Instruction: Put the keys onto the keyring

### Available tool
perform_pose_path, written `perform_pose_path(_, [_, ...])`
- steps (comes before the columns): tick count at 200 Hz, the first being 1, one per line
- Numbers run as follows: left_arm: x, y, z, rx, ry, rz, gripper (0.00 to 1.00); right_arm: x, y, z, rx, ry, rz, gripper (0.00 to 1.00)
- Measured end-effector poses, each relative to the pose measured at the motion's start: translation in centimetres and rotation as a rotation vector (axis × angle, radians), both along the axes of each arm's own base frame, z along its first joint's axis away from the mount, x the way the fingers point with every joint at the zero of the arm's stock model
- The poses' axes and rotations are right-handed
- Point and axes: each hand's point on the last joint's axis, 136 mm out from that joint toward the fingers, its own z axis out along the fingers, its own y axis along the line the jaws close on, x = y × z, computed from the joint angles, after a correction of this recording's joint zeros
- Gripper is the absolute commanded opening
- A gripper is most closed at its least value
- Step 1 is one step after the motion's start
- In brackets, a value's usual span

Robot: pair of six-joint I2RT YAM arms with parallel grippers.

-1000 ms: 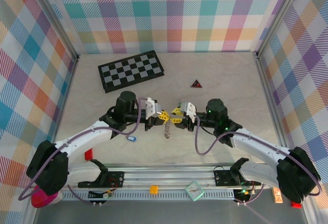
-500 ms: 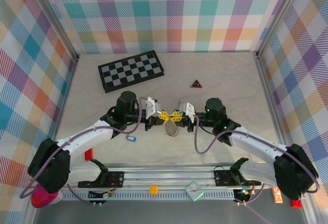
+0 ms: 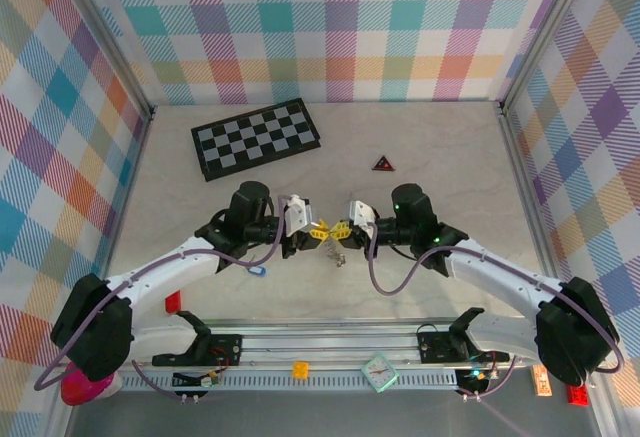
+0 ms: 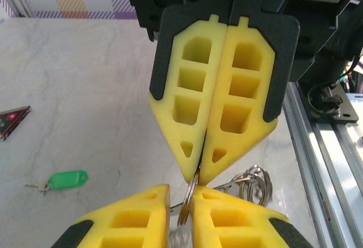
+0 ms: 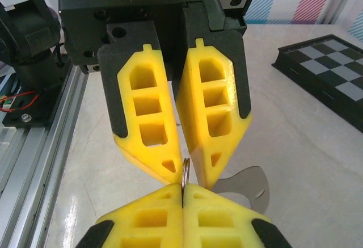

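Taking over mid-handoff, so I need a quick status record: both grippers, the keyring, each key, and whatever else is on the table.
left gripper: jaws slightly parted, keyring's ring between the tips
right gripper: shut on the keyring, tip to tip with the left gripper
keyring: pinched at the gripper tips, loose loops beside them
green key: lying on the table, not on the keyring
blue key: on the table by the left arm, not on the keyring
other items: checkerboard and red-edged triangle, far side
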Motion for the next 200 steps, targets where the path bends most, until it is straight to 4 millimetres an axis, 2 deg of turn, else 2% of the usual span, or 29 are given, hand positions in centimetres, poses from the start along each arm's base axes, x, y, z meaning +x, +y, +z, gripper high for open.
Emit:
perform_pose_path(15, [0.0, 0.1, -0.4, 0.026, 0.001, 0.005, 0.12, 0.0, 0.1, -0.3, -0.029, 0.003, 0.003, 0.0])
perform_pose_path(38, [-0.4, 0.3, -1.0, 0.065, 0.014, -0.002, 0.0, 0.2, 0.3, -0.5, -0.074, -0.002, 0.004, 0.0])
perform_pose_path(49, [-0.5, 0.3, -1.0, 0.075, 0.009, -0.007, 0.0, 0.1, 0.4, -0.6, -0.087, -0.005, 0.006, 0.0])
perform_pose_path(62, [-0.5, 0.4, -0.9, 0.079, 0.003, -0.009, 0.0, 0.1, 0.4, -0.5, -0.09, -0.012, 0.005, 0.27])
perform_pose_path(78, [-0.6, 0.4, -0.6, 0.076, 0.001, -0.01, 0.0, 0.4, 0.5, 0.1, -0.068, -0.036, -0.007, 0.34])
perform_pose_path(104, [-0.8, 0.3, 0.3, 0.034, -0.016, -0.006, 0.0, 0.7, -0.1, 1.4, 0.017, -0.089, -0.044, 0.34])
perform_pose_path(154, [-1.2, 0.1, 0.8, -0.06, -0.001, 0.007, 0.0, 0.8, -0.5, -0.3, 0.065, -0.022, -0.066, 0.31])
perform_pose_path(200, [-1.2, 0.0, 1.3, -0.12, 0.004, 0.018, 0.0, 0.6, -0.2, 0.1, 0.112, 0.006, -0.045, 0.23])
